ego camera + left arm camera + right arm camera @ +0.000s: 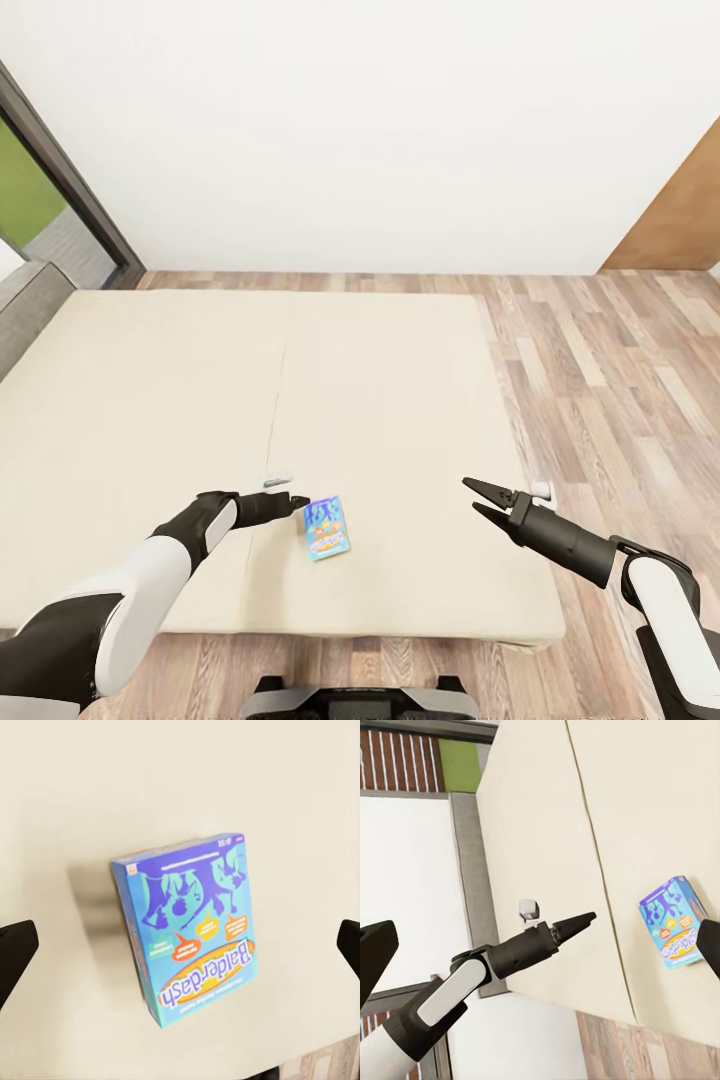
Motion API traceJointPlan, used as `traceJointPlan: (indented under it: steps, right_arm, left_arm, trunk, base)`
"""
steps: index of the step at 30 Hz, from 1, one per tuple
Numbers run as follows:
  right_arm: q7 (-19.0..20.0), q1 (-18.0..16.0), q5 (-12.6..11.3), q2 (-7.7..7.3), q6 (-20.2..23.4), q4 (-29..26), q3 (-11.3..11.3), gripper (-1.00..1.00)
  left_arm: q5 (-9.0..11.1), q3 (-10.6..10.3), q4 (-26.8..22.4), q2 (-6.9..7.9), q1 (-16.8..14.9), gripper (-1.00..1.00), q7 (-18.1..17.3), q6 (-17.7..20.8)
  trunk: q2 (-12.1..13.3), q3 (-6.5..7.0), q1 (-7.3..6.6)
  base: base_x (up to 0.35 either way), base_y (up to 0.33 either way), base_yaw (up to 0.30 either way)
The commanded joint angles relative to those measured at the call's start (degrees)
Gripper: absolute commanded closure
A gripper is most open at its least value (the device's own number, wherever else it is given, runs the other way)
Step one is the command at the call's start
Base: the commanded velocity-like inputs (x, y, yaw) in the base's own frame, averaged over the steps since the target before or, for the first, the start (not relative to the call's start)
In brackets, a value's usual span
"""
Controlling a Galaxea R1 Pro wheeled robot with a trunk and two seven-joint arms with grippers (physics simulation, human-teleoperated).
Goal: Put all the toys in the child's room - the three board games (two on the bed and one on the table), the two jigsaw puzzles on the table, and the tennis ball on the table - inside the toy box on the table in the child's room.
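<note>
Cream bed [150, 400], small teal-blue board game [327, 528] lying flat, wood-plank floor [600, 380], white wall [380, 130]

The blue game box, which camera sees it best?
The left wrist view: the blue game box looks big, its lettering readable. In the head view it's small on the bed; in the right wrist view it's small too.

We see the bed [150, 400] cut off at the head view's left edge, and the small print on the teal-blue board game [191, 926] stays unreadably blurred.
</note>
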Motion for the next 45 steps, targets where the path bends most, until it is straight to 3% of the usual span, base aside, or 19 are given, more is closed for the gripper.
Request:
traceJointPlan:
  steps: [1, 45]
  right_arm:
    - [0.6, 0.0, 0.6, 0.0, 0.2, 0.0, -0.1, -1.0]
    - [0.6, 0.0, 0.8, 0.09, 0.2, 0.0, -0.1, -1.0]
  left_arm:
    - [0.4, 0.3, 0.0, -0.02, 0.0, -1.0, -0.1, 0.5]
    - [0.4, 0.3, 0.1, -0.16, 0.2, -1.0, -0.2, -1.3]
  trunk:
    - [-0.1, -0.17, 0.03]
    - [-0.1, -4.33, 0.03]
  base:
    - [0.0, 0.0, 0.0]
    - [0.0, 0.0, 0.0]
